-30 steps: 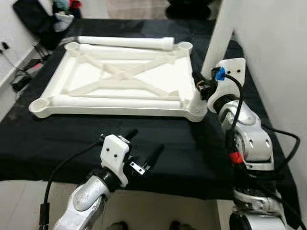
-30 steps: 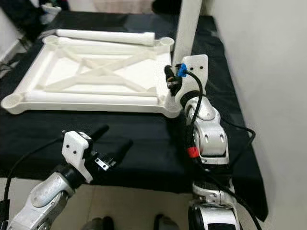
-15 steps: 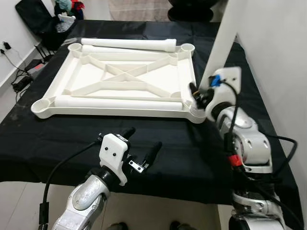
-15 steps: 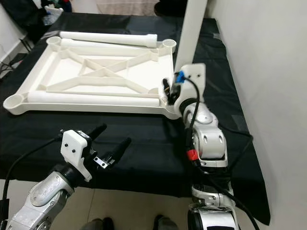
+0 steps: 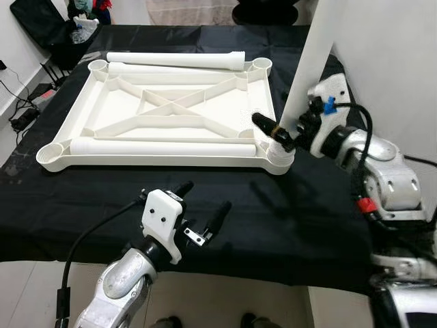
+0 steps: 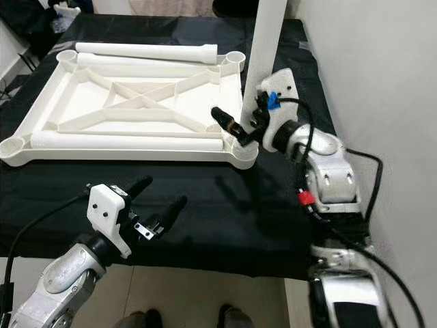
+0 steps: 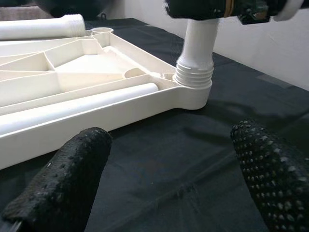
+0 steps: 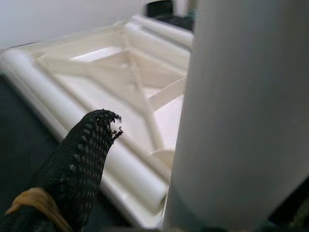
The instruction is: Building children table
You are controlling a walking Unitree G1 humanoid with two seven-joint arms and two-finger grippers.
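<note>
An upside-down white tabletop [image 5: 171,113] with cross ribs lies on the black-covered table [image 5: 287,212]. One white leg [image 5: 311,68] stands upright in its near right corner socket [image 7: 195,77]. My right gripper [image 5: 281,124] is at the foot of that leg, open. One black finger [image 8: 82,159] sticks out to the left, apart from the leg, and the other is hidden behind it. Loose legs lie along the far rim [image 5: 177,60] and the near rim [image 5: 164,147]. My left gripper [image 5: 205,197] hovers open over the table's front edge, holding nothing.
A white wall [image 5: 396,61] runs close along the right. At the far left a black bag [image 5: 37,20] and cables [image 5: 27,116] lie on the floor. Bare black cloth stretches between the tabletop and the front edge.
My right forearm has swung out to the right and its wrist has turned, so one finger now points left across the corner socket. The left arm has stayed put. The camera shifted slightly.
</note>
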